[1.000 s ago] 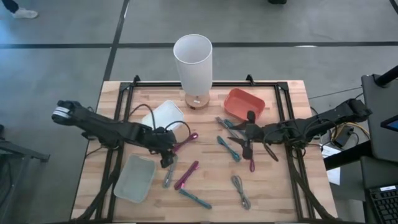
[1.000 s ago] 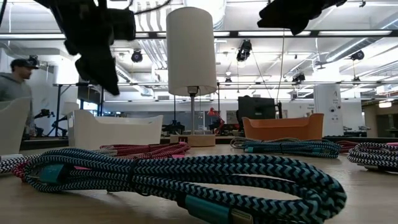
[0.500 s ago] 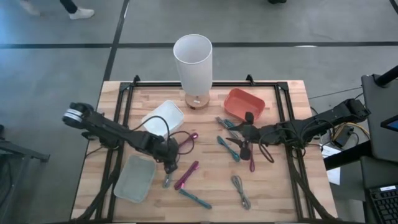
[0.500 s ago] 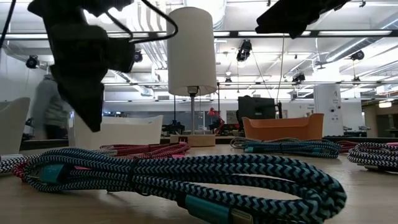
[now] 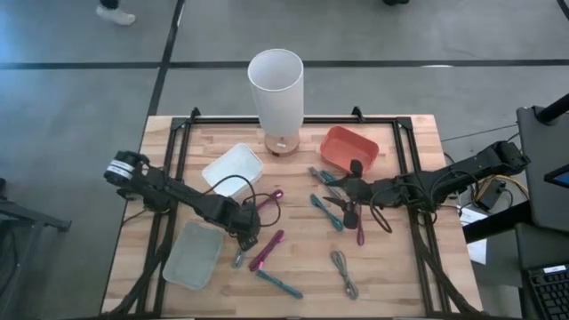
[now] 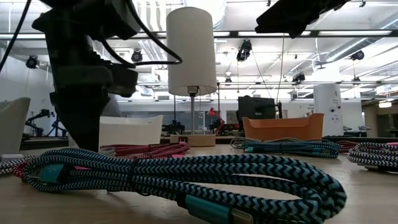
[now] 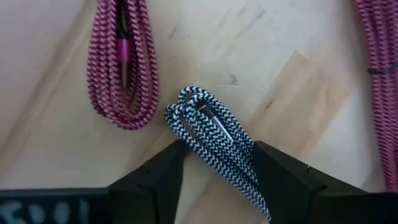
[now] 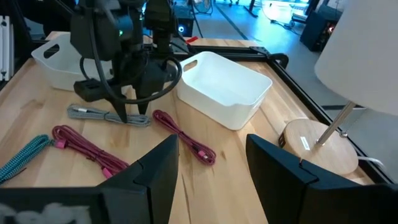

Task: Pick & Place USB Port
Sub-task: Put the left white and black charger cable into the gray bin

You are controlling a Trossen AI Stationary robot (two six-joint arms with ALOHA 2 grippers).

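Observation:
A black-and-white braided USB cable (image 7: 208, 127) lies coiled on the wooden table, seen as a grey bundle (image 5: 240, 258) in the high view. My left gripper (image 7: 214, 180) is open and low over it, one finger on either side of the coil's end. That gripper also shows in the high view (image 5: 246, 237), the low view (image 6: 84, 121) and the right wrist view (image 8: 134, 106). My right gripper (image 5: 351, 204) is open (image 8: 211, 171) and hangs above the cables at the table's right middle, touching nothing.
Magenta cables (image 5: 267, 252) (image 5: 267, 203), teal cables (image 5: 327, 212) (image 5: 280, 284) and a grey one (image 5: 345, 274) are scattered about. A white bin (image 5: 233, 166), a pale green bin (image 5: 193, 255), an orange bin (image 5: 348, 147) and a lamp (image 5: 276, 89) stand around them.
My left gripper has moved down and slightly toward the table's near right, closing in on the black-and-white cable. Its fingers now straddle the coil. The cables have stayed where they were.

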